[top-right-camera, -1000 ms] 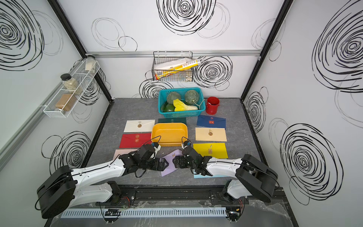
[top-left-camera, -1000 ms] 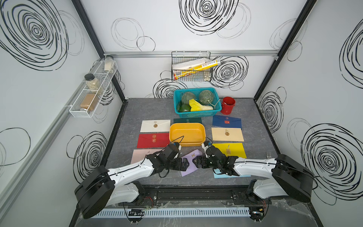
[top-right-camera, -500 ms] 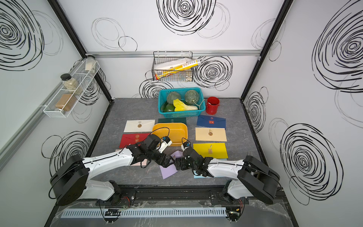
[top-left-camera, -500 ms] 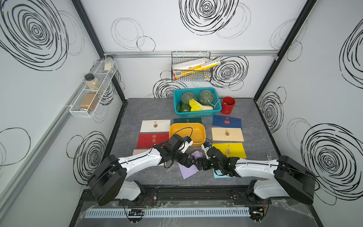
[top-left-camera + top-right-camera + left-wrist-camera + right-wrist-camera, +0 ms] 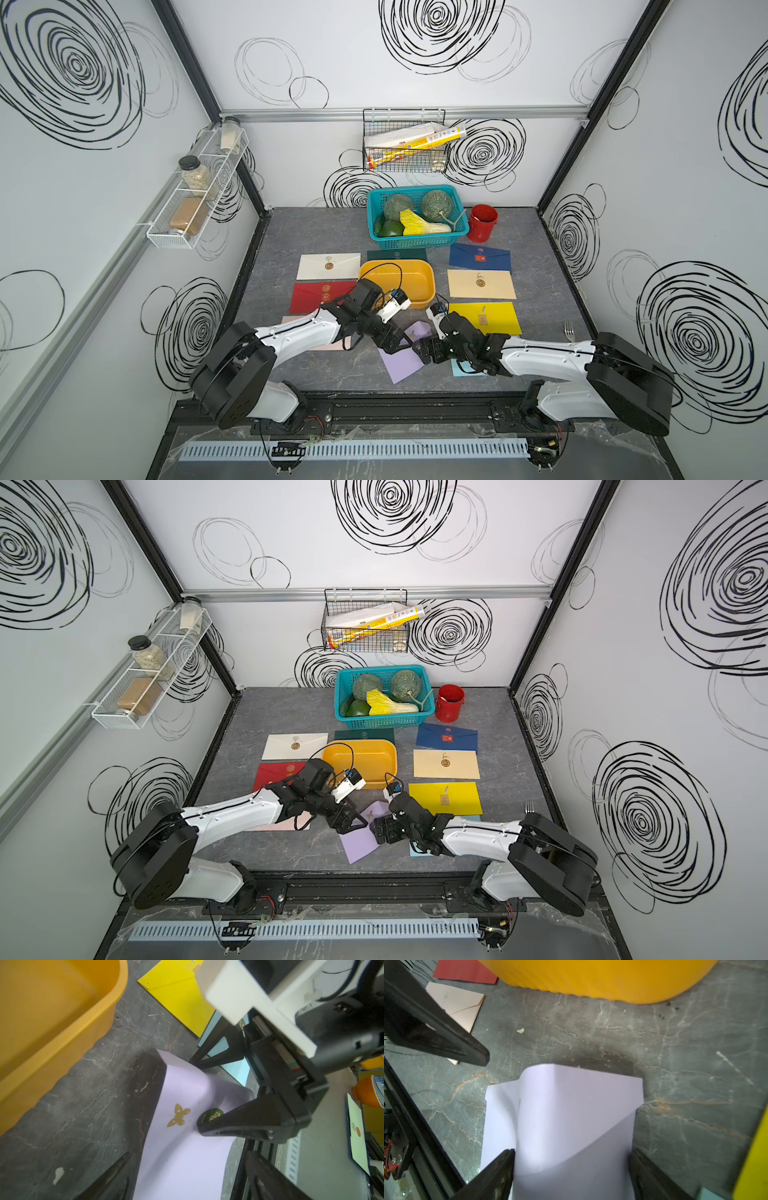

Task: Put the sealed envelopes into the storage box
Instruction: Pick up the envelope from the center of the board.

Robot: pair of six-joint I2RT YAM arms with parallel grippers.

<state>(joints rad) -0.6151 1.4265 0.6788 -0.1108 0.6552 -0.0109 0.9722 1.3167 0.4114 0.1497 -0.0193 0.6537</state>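
- Grey marbled tabletop (image 5: 316, 232) inside a white booth w/ black swirl drawings on the walls.
- Storage box (image 5: 415, 284), an orange-yellow tub, sits mid-table and looks empty.
- Sealed envelopes lie flat around it: white envelope (image 5: 328, 266) and red envelope (image 5: 313, 297) at left; navy envelope (image 5: 480, 257), beige envelope (image 5: 482, 284) and yellow envelope (image 5: 484, 318) at right.
- Lilac envelope (image 5: 401, 365) lies near of the box, skewed and bowed up off the table. Both arms meet over it.
- Right gripper (image 5: 571, 1152): jaws spread wide, tips down at the lilac paper, one beside its dark green seal (image 5: 209, 1116). No pinch visible.
- Left gripper (image 5: 188, 1154): jaws also apart, nothing held, lilac paper lying between its tips.
- Judgement: envelope is prob. very light, thin, floppy and slick, so it buckles rather than lifts.
- Best hold is likely the raised edge, pinched through its thickness, away from the seal.
- Box is barely bigger than the envelope, so it should go in level.
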